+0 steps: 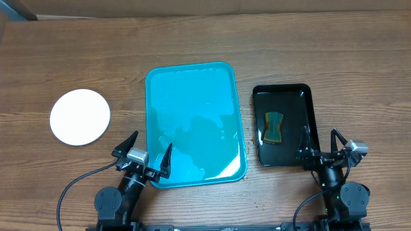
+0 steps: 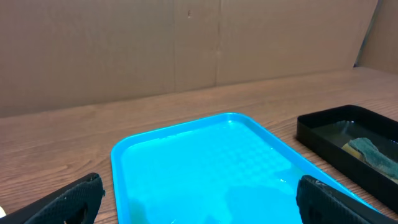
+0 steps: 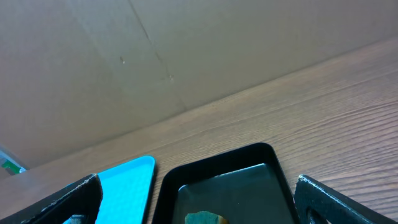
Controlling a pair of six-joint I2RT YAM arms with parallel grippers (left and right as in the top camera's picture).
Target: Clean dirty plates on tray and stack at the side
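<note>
Left end effector (image 1: 153, 140): released, jaws spread wide, empty, at the near left corner of the tray (image 1: 192, 69).
Right end effector (image 1: 320, 142): released, empty, at the near edge of the black tray (image 1: 282, 90).
White plate (image 1: 80, 117): on the counter, well left of the tray; whether others lie beneath it cannot be told.
Bearing: forward-left of the left end effector, well apart.
Nearer arm: left.
Long axis: the plate is round and has none; the tray runs away from the robot.

Near end of the tray (image 2: 186, 168) — and sponge (image 3: 205, 218) — within frame edges
</note>
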